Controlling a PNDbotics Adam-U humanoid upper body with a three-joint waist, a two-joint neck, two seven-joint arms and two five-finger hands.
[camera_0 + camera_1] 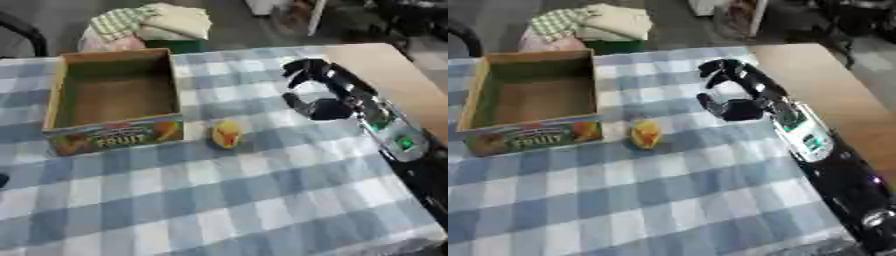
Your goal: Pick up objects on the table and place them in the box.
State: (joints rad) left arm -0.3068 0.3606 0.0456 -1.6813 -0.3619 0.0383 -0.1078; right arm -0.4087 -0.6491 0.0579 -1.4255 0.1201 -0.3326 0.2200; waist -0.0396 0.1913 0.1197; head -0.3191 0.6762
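A small yellow and orange object lies on the checked tablecloth just right of the box. The cardboard box marked FRUIT stands open at the left, and I see nothing inside it. My right hand hovers to the right of the yellow object, apart from it, fingers curved and spread with nothing between them. Its arm runs down toward the lower right corner. At the far left edge a dark bit shows, too little to tell what it is.
The blue and white checked tablecloth covers most of the table; bare wood shows at the right. Behind the table stands a pile of folded cloths on a green container.
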